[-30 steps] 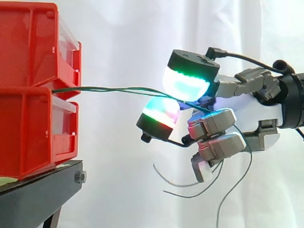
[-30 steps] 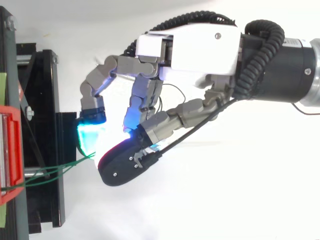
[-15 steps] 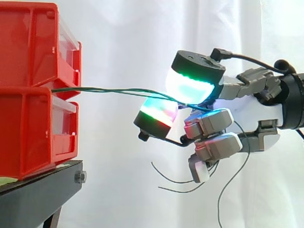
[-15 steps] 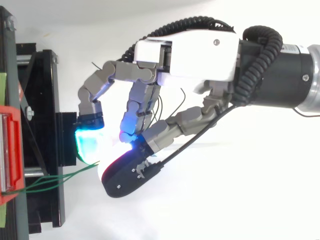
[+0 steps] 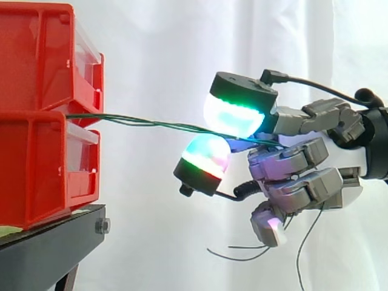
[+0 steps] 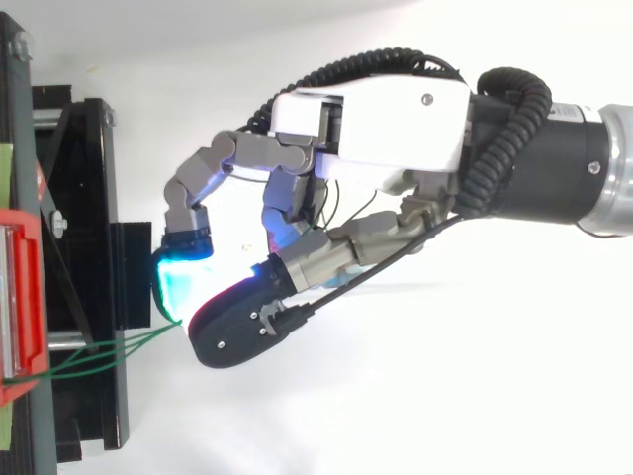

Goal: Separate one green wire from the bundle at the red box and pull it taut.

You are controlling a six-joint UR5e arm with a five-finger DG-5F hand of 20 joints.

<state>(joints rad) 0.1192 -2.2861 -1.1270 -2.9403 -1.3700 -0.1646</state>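
Sideways on, two stacked red plastic bins (image 5: 36, 115) sit on a black metal stand (image 5: 54, 242) at the left. Thin green wires (image 5: 151, 124) leave the gap between the bins and run nearly level to the hand (image 5: 297, 182). Two glowing pads (image 5: 233, 112) pinch them there, the other fingers are curled, and their loose ends dangle below. From above, the wires (image 6: 109, 353) spread slightly at the bin (image 6: 20, 297) and converge at the hand's (image 6: 376, 119) pinching pads, just beside the stand's edge.
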